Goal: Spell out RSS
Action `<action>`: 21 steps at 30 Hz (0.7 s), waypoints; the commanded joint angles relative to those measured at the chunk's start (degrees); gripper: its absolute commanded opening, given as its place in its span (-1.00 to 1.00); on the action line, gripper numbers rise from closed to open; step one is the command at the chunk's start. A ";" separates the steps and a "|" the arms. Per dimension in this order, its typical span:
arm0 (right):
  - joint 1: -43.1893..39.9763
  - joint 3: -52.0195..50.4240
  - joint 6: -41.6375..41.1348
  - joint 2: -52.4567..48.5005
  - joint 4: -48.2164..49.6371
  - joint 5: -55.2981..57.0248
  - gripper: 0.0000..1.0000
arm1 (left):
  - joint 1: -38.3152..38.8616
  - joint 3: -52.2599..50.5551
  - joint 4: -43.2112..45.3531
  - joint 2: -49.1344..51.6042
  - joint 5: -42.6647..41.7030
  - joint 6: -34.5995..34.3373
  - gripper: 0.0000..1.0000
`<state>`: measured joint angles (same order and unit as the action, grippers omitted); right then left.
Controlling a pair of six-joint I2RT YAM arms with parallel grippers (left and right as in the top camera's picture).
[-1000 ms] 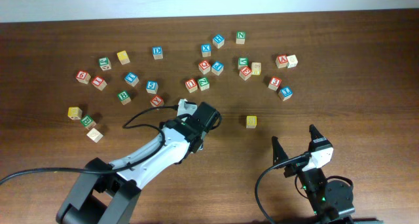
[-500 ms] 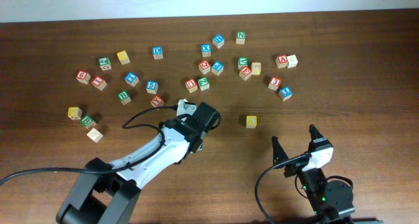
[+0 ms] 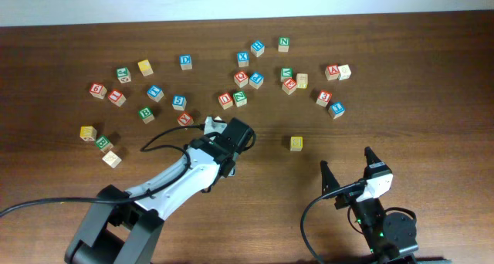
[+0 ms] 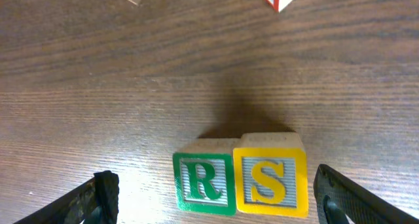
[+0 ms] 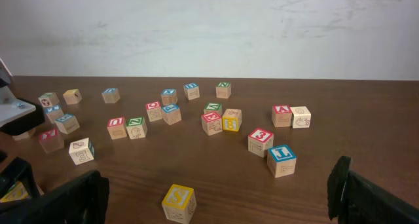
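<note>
In the left wrist view a green R cube (image 4: 203,183) and a yellow S cube (image 4: 270,180) stand touching side by side on the dark wooden table, R on the left. My left gripper (image 4: 213,199) is open above them, one jaw on each side, touching neither. In the overhead view the left gripper (image 3: 234,134) hides both cubes. A second yellow S cube (image 3: 296,143) stands alone to its right and also shows in the right wrist view (image 5: 179,203). My right gripper (image 3: 346,162) is open and empty, near the front edge, short of that cube.
Several red, blue and green lettered cubes lie scattered over the far half of the table, among them a green B cube (image 3: 146,113) and a blue cube (image 3: 336,109). A small cluster with a yellow cube (image 3: 88,132) sits at the left. A black cable (image 3: 166,137) loops by the left arm.
My left gripper has shifted slightly left and away. The right arm and the lone S cube have not moved.
</note>
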<state>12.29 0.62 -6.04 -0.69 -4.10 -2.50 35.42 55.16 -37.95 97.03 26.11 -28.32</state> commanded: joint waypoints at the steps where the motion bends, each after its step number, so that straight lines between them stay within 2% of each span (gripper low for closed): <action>1: -0.48 -0.31 -0.17 0.48 -0.22 -0.44 0.96 | -0.26 3.67 -1.79 -5.49 -1.90 -0.90 0.74; 3: -0.48 -0.31 -0.17 0.48 -0.22 -0.44 0.96 | 0.09 7.28 -3.98 -13.46 -3.37 1.07 0.86; 5: -0.48 -0.31 -0.17 0.48 -0.22 -0.44 0.96 | -0.07 8.92 -4.72 -24.22 -5.62 7.17 0.99; 7: -0.48 -0.31 -0.17 0.48 -0.22 -0.44 0.96 | -1.46 8.87 -7.82 -30.95 -5.64 8.98 0.99; 10: -0.35 -0.31 -0.96 0.48 -0.20 -1.27 0.96 | -9.38 8.50 -17.53 -40.65 -10.58 9.05 0.99; 12: -0.31 -0.31 -8.83 0.48 -0.02 -3.34 0.96 | -15.39 7.39 -20.28 -44.09 -16.57 13.18 0.99; 13: -0.26 -0.31 -19.54 0.44 0.04 -5.55 0.96 | -18.49 6.51 -20.46 -45.29 -22.08 15.98 0.99; 15: -0.26 -0.31 -31.63 0.26 0.92 -12.68 0.96 | -22.73 4.94 -20.44 -45.97 -28.02 17.79 0.99; 19: -0.28 -0.31 -34.95 0.26 1.95 -17.75 0.96 | -26.36 3.58 -20.90 -45.46 -31.54 17.70 0.99; 21: -0.31 -0.28 -30.75 -0.55 1.05 -19.87 0.96 | -26.34 3.58 -20.87 -45.46 -31.50 17.70 0.99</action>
<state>12.29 0.62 -38.24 -0.69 -2.59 -17.72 9.39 59.22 -58.96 51.59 -2.61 -11.94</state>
